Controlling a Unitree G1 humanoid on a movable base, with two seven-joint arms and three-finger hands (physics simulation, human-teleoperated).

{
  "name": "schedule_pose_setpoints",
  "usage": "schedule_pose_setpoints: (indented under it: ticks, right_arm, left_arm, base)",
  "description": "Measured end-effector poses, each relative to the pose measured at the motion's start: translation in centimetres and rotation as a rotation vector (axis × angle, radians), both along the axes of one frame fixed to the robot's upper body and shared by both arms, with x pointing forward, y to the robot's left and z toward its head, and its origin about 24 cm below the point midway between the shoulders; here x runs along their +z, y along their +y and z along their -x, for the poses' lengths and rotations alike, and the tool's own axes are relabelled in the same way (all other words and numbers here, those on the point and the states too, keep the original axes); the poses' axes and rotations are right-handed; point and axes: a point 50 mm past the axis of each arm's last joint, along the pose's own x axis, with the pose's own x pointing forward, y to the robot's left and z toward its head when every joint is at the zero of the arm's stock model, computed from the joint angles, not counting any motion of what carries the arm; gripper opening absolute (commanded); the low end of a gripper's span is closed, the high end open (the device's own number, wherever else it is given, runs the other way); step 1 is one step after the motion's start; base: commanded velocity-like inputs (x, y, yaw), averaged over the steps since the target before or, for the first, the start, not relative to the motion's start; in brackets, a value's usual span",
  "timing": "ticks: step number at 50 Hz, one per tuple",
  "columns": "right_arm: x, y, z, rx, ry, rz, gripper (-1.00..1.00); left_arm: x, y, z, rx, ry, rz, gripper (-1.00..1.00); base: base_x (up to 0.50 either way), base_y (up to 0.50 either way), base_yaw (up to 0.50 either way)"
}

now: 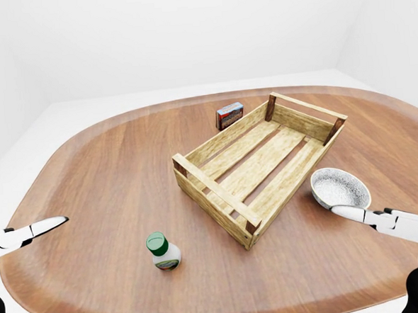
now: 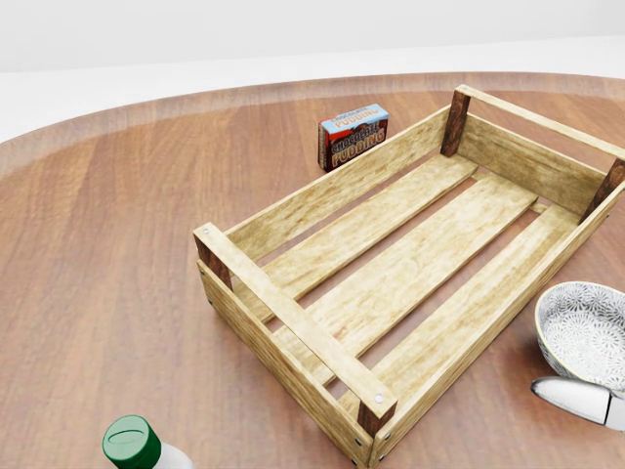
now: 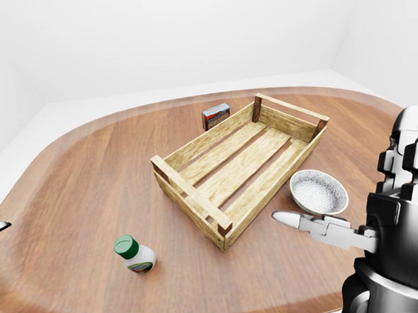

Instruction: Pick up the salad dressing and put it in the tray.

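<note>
Nearest, the salad dressing (image 1: 163,251) stands upright on the wooden surface (image 1: 96,170), well apart from both hands. The left hand (image 1: 26,234) hovers off the surface's left edge, the right hand (image 3: 320,229) beside the bowl (image 1: 339,188), fingers outstretched, holding nothing. Beyond, the tray (image 1: 259,164), a pudding box (image 2: 353,136) just behind it.

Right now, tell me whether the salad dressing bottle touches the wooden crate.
Apart. The left-eye view shows bare tabletop between the salad dressing bottle and the wooden crate.
</note>
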Motion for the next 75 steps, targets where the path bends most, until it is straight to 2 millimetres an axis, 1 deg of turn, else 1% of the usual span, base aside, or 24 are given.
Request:
schedule_pose_setpoints:
  ticks: [3,13,21,27,31,34,40,41,44,49,53,58,62,66,75]
  right_arm:
    - [0.0,0.0,0.0,-0.003,0.001,0.003,1.0]
    - [0.3,-0.6,0.7,-0.037,-0.011,0.014,1.0]
    - [0.9,-0.4,0.6,0.002,-0.029,0.051,1.0]
    - [1.6,0.7,-0.1,0.06,-0.058,0.102,1.0]
    - [1.5,1.8,-0.6,0.091,-0.04,0.135,1.0]
    - [1.3,2.7,-1.0,0.109,-0.005,0.15,1.0]
    - [0.1,4.8,-1.5,0.168,0.107,0.131,1.0]
    - [0.1,4.8,-1.8,0.168,0.144,0.147,1.0]
    - [1.6,5.3,-3.6,0.215,0.113,0.297,1.0]
    - [5.9,7.1,-5.6,0.312,-0.089,0.47,1.0]
    - [8.9,8.8,-6.5,0.386,-0.226,0.549,1.0]
    - [11.4,10.7,-7.4,0.465,-0.31,0.604,1.0]
    - [12.5,12.1,-8.3,0.519,-0.328,0.625,1.0]
    - [13.1,13.4,-9.1,0.568,-0.321,0.632,1.0]
    - [13.2,16.4,-10.7,0.677,-0.266,0.639,1.0]
  left_arm:
    - [0.0,0.0,0.0,0.001,-0.002,-0.001,1.0]
    - [0.1,0.0,0.1,-0.002,-0.009,0.001,1.0]
    - [0.4,0.0,0.2,-0.009,-0.025,0.004,1.0]
    - [0.4,0.1,0.4,-0.009,-0.032,0.009,1.0]
    - [0.5,0.2,0.4,-0.01,-0.038,0.013,1.0]
    - [0.5,0.2,0.4,-0.011,-0.041,0.014,1.0]
    - [0.7,0.1,0.5,-0.012,-0.046,0.01,1.0]
    - [0.7,0.2,0.5,-0.012,-0.046,0.01,1.0]
    - [0.7,0.2,0.6,-0.009,-0.048,0.009,1.0]
    - [0.7,0.3,0.7,-0.008,-0.049,0.009,1.0]
    - [0.9,0.3,0.8,-0.006,-0.054,0.006,1.0]
    - [0.8,0.4,0.8,-0.004,-0.052,0.007,1.0]
    - [0.6,0.5,0.7,-0.003,-0.042,0.014,1.0]
    - [0.5,0.7,0.6,-0.002,-0.035,0.02,1.0]
    - [0.1,0.8,0.4,-0.002,-0.02,0.032,1.0]
  base:
    - [0.48,-0.2,0.0]
    - [0.0,0.0,0.0]
    - [0.0,0.0,0.0]
    - [0.0,0.0,0.0]
    - [0.0,0.0,0.0]
    - [0.0,0.0,0.0]
    - [0.0,0.0,0.0]
    - [0.0,0.0,0.0]
    - [0.0,0.0,0.0]
    - [0.0,0.0,0.0]
    - [0.0,0.0,0.0]
    - [0.0,0.0,0.0]
    - [0.0,0.0,0.0]
    - [0.0,0.0,0.0]
    - [0.0,0.0,0.0]
